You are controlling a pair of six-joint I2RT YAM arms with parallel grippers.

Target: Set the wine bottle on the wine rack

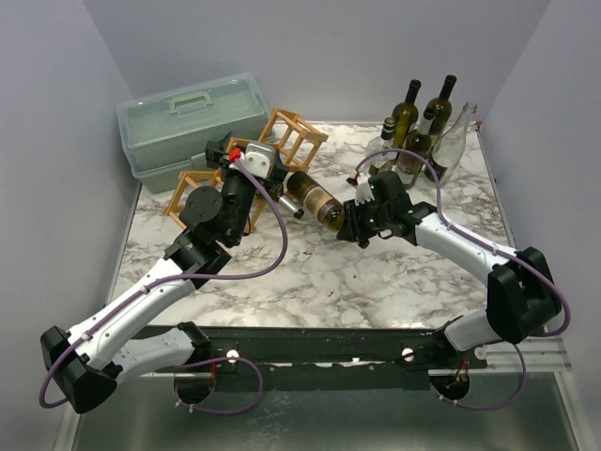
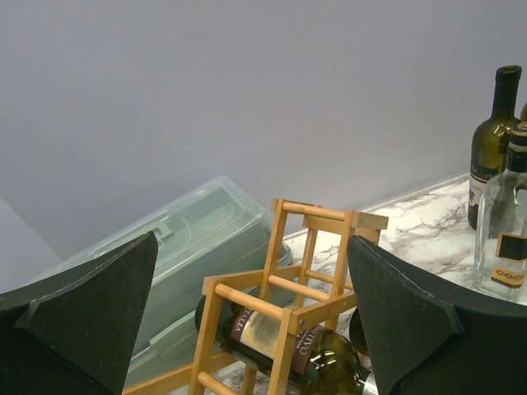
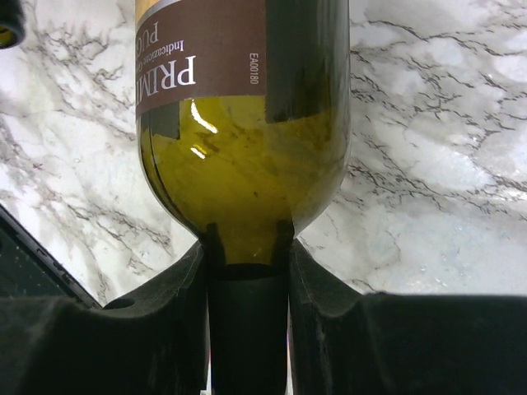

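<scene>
The wine bottle (image 1: 315, 199) is dark green with a brown label and lies on its side. Its base end is just outside the light wooden wine rack (image 1: 293, 139). My right gripper (image 1: 350, 222) is shut on the bottle's neck. In the right wrist view its fingers (image 3: 325, 288) clamp the neck just below the bottle's shoulder (image 3: 243, 164). My left gripper (image 1: 230, 155) is open and empty, held over the rack's left part. In the left wrist view the rack (image 2: 290, 284) and another bottle (image 2: 284, 337) in it show between and beyond the wide-apart fingers (image 2: 99, 304).
A pale green plastic toolbox (image 1: 188, 117) stands at the back left, just behind the rack, and also shows in the left wrist view (image 2: 189, 239). Several upright bottles (image 1: 423, 127) stand at the back right; a dark one (image 2: 492, 140) and a clear one (image 2: 506, 239) show in the left wrist view. The table is marble-patterned (image 1: 329, 282).
</scene>
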